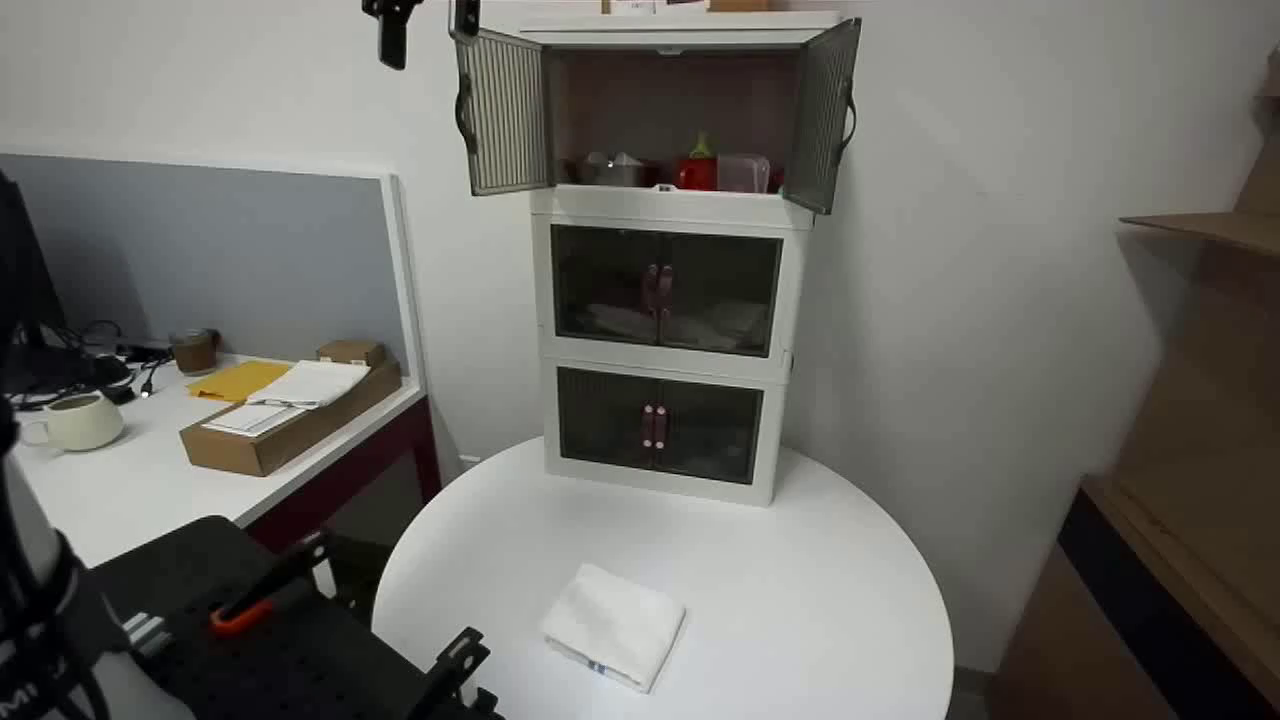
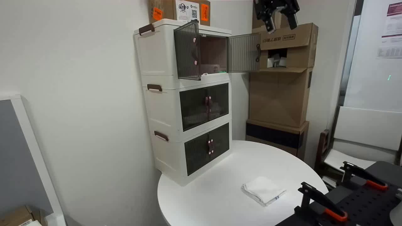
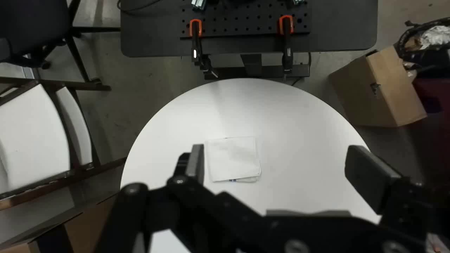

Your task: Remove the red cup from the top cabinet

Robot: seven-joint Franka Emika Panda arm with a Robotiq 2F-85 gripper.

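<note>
Red cup: kept inside top cabinet, upper centre of an exterior view, doors opened. Folded white cloth: laid flat on round white table, lower centre. White desk: placed at left; cardboard boxes: stacked at right. Gripper: seen upper right in an exterior view, jaws parted.

Access to the top cabinet is from the front, between its two outswung doors. Free room fills the upper interior. Obstructions at the red cup: a translucent container just beside it; a yellow-green item projecting above it.
</note>
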